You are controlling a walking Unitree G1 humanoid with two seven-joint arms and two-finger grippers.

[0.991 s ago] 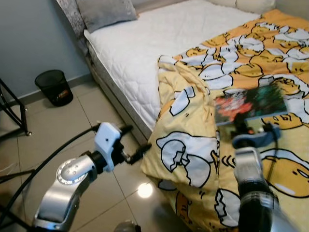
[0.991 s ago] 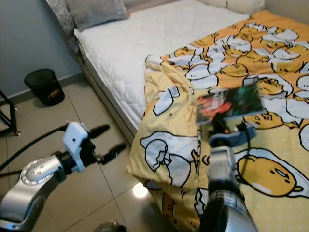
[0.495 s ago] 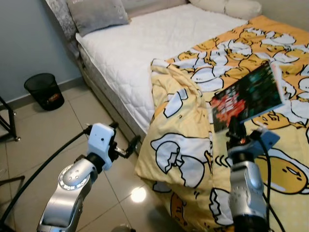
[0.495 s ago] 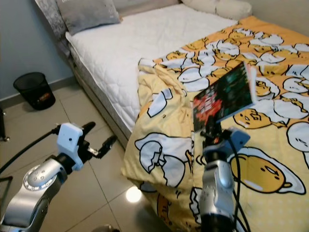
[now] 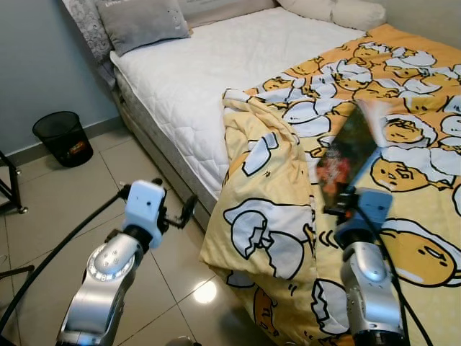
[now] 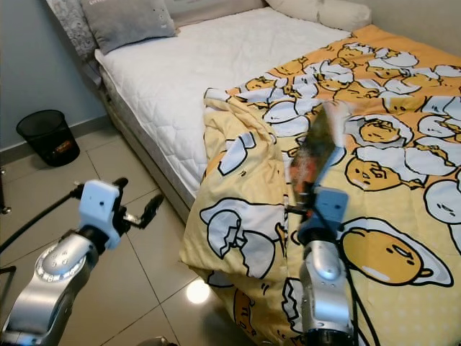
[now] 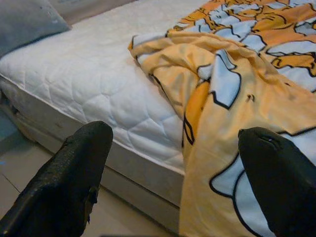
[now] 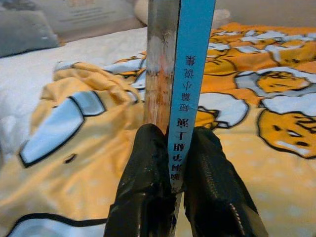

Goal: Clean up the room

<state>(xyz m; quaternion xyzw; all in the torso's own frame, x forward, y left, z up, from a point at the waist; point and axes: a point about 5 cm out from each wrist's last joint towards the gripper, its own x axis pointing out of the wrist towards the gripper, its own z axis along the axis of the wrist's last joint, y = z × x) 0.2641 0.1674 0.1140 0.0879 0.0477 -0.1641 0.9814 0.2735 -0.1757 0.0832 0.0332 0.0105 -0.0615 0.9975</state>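
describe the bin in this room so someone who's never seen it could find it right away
Start at the bed with the white quilted mattress and grey pillow. Beside that pillow end, on the tiled floor against the grey wall, stands a small waste bin. It is round, black and mesh-sided, the only dark container on the pale tiles, well beyond the left gripper.

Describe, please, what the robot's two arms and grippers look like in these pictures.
Both arms are silver metal tubes with ribbed round joints. The left gripper has a white boxy wrist block, two long black matte fingers and a black cable trailing back over the floor. The right gripper has a blue wrist block, black fingers with a rough texture, and black cables looping beside it.
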